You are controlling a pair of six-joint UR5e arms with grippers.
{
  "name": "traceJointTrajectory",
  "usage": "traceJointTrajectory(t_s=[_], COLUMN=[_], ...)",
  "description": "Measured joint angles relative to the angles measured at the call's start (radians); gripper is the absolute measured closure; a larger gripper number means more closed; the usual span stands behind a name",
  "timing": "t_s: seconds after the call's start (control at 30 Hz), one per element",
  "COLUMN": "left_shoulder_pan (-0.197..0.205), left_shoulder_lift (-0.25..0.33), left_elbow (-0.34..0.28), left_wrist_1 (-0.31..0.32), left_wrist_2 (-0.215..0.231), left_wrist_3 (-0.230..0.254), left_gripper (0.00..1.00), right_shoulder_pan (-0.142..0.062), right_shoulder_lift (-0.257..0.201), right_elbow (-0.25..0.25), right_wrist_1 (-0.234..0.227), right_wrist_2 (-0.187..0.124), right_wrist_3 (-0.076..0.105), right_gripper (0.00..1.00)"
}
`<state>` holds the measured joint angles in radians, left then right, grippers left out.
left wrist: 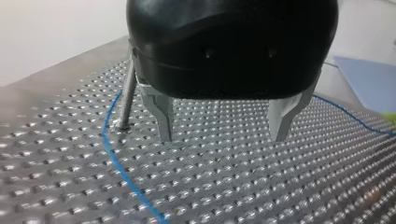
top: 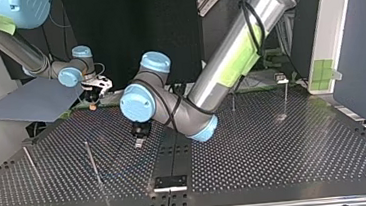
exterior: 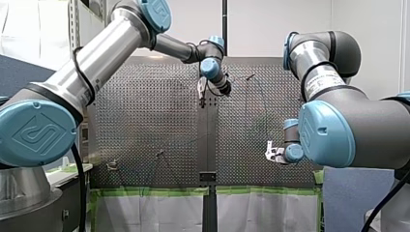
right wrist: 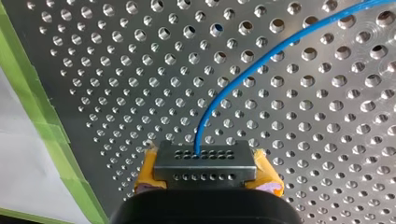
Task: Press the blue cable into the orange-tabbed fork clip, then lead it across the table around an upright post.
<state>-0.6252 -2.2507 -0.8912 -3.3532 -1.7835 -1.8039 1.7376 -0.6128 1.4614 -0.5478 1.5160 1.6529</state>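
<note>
Closest in, my left pincer [left wrist: 222,138] hangs tip-down over the bench [left wrist: 243,186]; its two metal fingers [left wrist: 164,116] are spread wide with nothing between them, their tips close to the perforated plate; just beside one finger stands an upright post [left wrist: 126,95]; the blue cable [left wrist: 111,156] lies flat on the plate and curves past the post's foot on the side away from the pincer; a second stretch of it runs beyond the other finger toward a blue sheet [left wrist: 371,77] at the bench's edge. By the top view this pincer is over the bench's middle; my right pincer [right wrist: 205,161] sits well apart, low at the edge lined with green tape [right wrist: 39,112]; it is closed on the cable, which enters its tip between yellow pads [right wrist: 148,173] and arcs away across the plate.
</note>
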Motion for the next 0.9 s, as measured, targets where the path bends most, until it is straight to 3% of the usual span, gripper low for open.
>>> traceJointTrajectory(t_s=[0.33,0.73,0.9], left_shoulder_pan=[0.004,-0.017,-0.01], left_shoulder_lift=[0.105,0.224,0.268], left_elbow=[-0.106,-0.208,-0.249], left_wrist_1=[0.097,0.103,0.133], left_wrist_2=[0.019,0.01,0.001], left_wrist_3=[0.015,0.012,-0.005], left_gripper=[0.0,0.0,0.0], right_shoulder_pan=[0.0,0.0,0.001], right_shoulder_lift=[0.0,0.0,0.0], right_elbow=[-0.001,-0.003,-0.005], right_wrist_1=[0.001,0.0,0.002], right_wrist_2=[0.0,-0.001,-0.001], right_wrist_3=[-0.003,-0.004,-0.004], right_gripper=[1.0,1.0,1.0])
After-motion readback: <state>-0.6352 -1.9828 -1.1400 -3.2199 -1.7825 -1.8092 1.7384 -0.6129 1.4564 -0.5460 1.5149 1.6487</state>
